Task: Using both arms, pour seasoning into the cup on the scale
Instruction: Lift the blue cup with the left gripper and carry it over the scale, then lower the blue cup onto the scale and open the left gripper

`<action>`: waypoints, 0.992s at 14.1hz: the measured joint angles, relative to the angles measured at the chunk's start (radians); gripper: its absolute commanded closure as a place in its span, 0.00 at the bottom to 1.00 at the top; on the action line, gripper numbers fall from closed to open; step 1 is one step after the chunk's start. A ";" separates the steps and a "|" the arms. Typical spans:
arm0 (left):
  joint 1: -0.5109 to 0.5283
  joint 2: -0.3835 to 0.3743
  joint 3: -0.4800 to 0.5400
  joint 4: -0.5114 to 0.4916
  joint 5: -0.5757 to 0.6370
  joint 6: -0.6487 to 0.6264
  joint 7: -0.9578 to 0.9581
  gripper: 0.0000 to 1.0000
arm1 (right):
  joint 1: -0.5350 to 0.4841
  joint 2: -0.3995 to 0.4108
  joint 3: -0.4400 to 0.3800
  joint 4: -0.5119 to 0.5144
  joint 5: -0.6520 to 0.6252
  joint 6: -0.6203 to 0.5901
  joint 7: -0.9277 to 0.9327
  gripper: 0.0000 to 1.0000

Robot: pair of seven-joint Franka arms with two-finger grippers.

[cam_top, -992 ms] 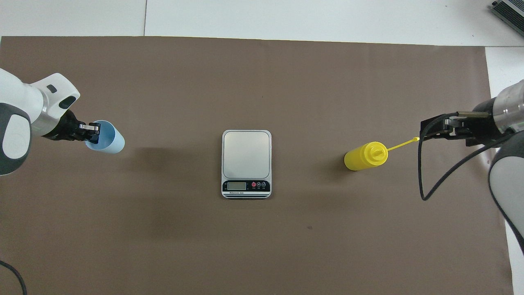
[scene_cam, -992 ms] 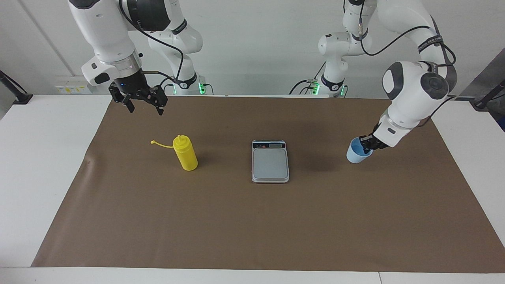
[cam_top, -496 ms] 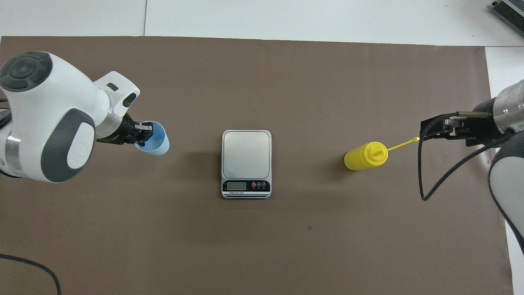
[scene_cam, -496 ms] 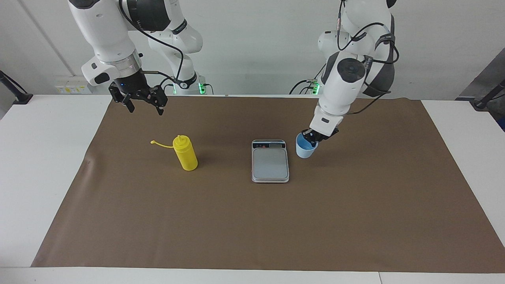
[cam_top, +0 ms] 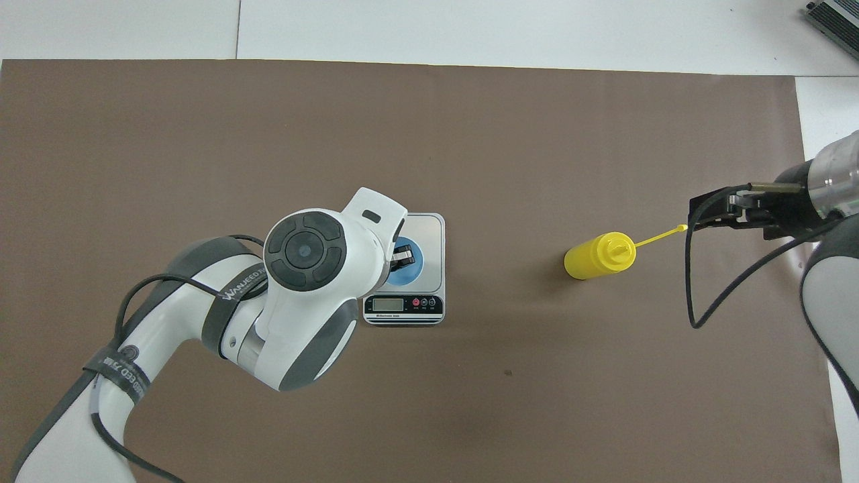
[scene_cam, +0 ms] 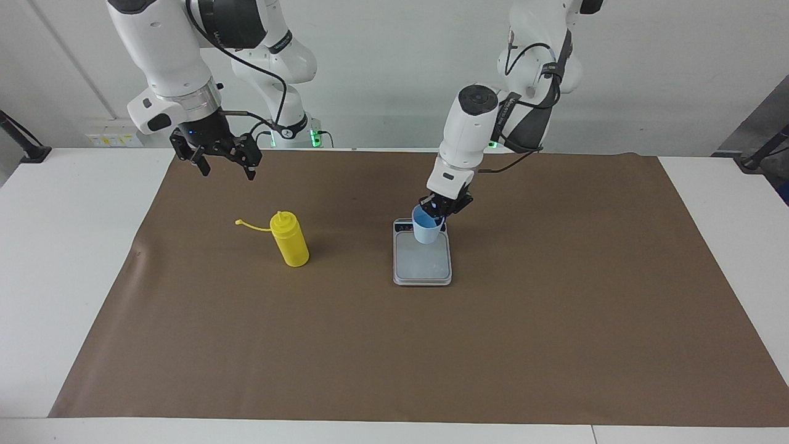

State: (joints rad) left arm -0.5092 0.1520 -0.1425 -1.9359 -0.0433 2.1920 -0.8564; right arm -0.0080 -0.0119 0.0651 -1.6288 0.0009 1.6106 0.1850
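The light-blue cup [scene_cam: 425,230] hangs tilted over the middle of the scale [scene_cam: 423,266]. My left gripper [scene_cam: 439,214] is shut on the cup's rim. I cannot tell whether the cup's base touches the platform. In the overhead view the left arm covers part of the scale [cam_top: 424,231], and the cup [cam_top: 408,260] and left gripper [cam_top: 401,254] show just past its wrist. The yellow seasoning bottle [scene_cam: 290,246] [cam_top: 596,257] stands upright toward the right arm's end, cap strap hanging out. My right gripper [scene_cam: 227,172] [cam_top: 703,216] waits open above the mat, holding nothing.
A brown mat [scene_cam: 394,351] covers most of the white table [scene_cam: 68,259]. The scale's dark display strip [cam_top: 403,304] faces the robots. Black cables [cam_top: 694,295] loop from the right arm's wrist.
The left arm has swung the cup from its own end of the table across to above the scale. The right arm, bottle and scale have not moved.
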 measured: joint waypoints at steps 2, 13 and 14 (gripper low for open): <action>-0.012 0.007 0.000 -0.005 0.000 0.013 -0.008 1.00 | 0.000 0.000 0.000 0.000 0.000 0.000 0.000 0.00; -0.026 0.071 0.007 -0.008 0.042 0.076 -0.019 1.00 | 0.000 0.000 0.000 0.000 0.000 0.000 0.000 0.00; -0.026 0.071 0.009 -0.008 0.042 0.081 -0.019 1.00 | 0.000 0.000 0.000 0.000 0.000 0.000 0.000 0.00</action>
State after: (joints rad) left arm -0.5350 0.2232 -0.1333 -1.9444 -0.0012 2.2734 -0.8749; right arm -0.0080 -0.0120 0.0651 -1.6289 0.0009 1.6106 0.1850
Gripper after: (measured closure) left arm 0.960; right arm 0.000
